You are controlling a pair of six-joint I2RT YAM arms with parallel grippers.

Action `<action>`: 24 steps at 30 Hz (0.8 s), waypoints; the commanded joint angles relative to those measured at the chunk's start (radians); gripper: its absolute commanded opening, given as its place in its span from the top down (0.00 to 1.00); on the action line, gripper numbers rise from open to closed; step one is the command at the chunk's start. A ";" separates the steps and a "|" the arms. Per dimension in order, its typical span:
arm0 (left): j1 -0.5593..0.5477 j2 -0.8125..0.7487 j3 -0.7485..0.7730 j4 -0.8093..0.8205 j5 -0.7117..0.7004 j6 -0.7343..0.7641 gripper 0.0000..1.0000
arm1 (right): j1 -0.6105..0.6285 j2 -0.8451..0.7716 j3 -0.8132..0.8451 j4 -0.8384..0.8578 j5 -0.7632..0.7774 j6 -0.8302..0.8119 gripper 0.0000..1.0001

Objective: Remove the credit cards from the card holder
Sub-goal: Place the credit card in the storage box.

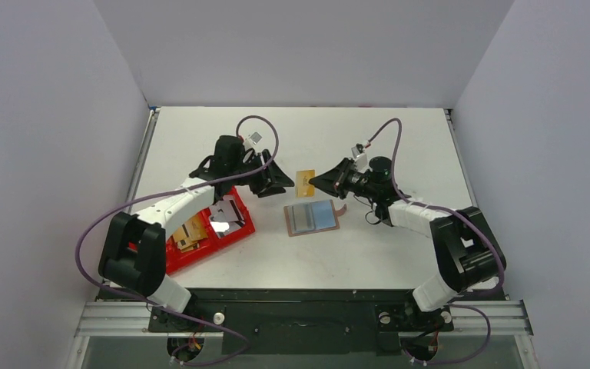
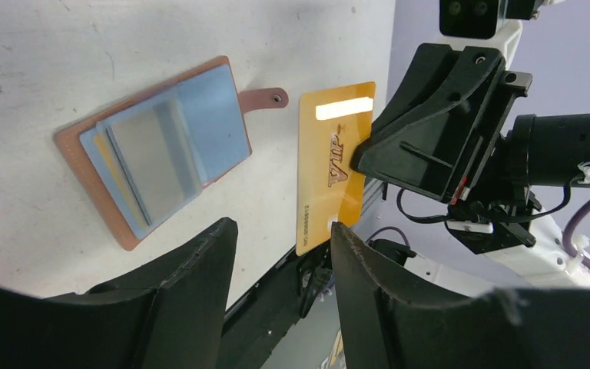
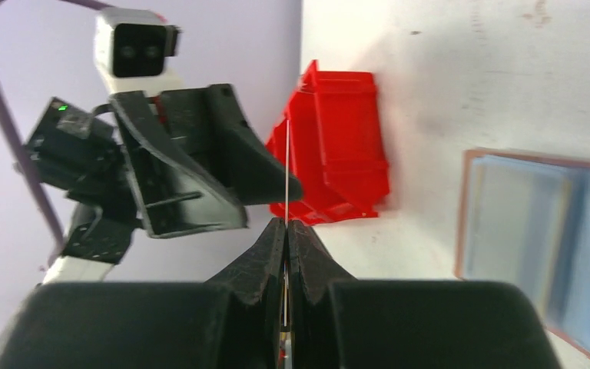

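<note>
Wrist camera, left: this view shows the face of the gold card (image 2: 330, 169), with "VIP" lettering and a bright glare band, and the clear plastic sleeves in the card holder (image 2: 223, 108).
Wrist camera, right: gold card appears edge-on, a thin line rising from the closed fingertips.
Top camera: only this view shows loose cards (image 1: 224, 216) inside the red tray (image 1: 250, 225).
Right gripper (image 3: 286, 228): clamped on one long edge of the gold card.
Left gripper (image 2: 280, 234): jaws partly open, facing the card, apart from it.
Gold card position: between both grippers, near the holder's far side.
Card holder: open flat on the counter (image 1: 369, 254); tan-brown border, pale blue inside, snap tab (image 2: 265, 98) sticking out.
</note>
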 commanded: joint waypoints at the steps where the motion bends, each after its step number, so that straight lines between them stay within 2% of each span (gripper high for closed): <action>1: 0.019 -0.045 -0.042 0.231 0.136 -0.101 0.54 | 0.039 0.040 0.058 0.259 -0.024 0.147 1.00; 9: 0.034 -0.061 -0.107 0.354 0.181 -0.180 0.55 | 0.081 0.081 0.076 0.333 -0.032 0.209 1.00; 12: 0.035 -0.058 -0.123 0.410 0.196 -0.218 0.63 | 0.089 0.087 0.078 0.337 -0.033 0.208 1.00; 16: 0.036 -0.057 -0.135 0.419 0.199 -0.226 0.89 | 0.092 0.088 0.078 0.322 -0.029 0.194 0.98; 17: 0.036 -0.059 -0.140 0.417 0.198 -0.226 0.99 | 0.095 0.086 0.080 0.309 -0.026 0.174 0.93; 19: 0.036 -0.067 -0.143 0.395 0.186 -0.218 1.00 | 0.097 0.072 0.090 0.183 -0.013 0.106 0.69; 20: 0.036 -0.073 -0.138 0.352 0.161 -0.194 1.00 | 0.100 0.055 0.103 0.133 -0.006 0.074 0.50; 22: 0.036 -0.096 -0.116 0.225 0.099 -0.126 1.00 | 0.104 0.020 0.135 -0.067 0.056 -0.055 0.33; 23: 0.036 -0.115 -0.106 0.164 0.070 -0.072 1.00 | 0.106 0.009 0.166 -0.224 0.080 -0.155 0.30; 24: 0.038 -0.126 -0.084 0.043 -0.002 -0.042 1.00 | 0.108 -0.011 0.182 -0.296 0.134 -0.200 0.26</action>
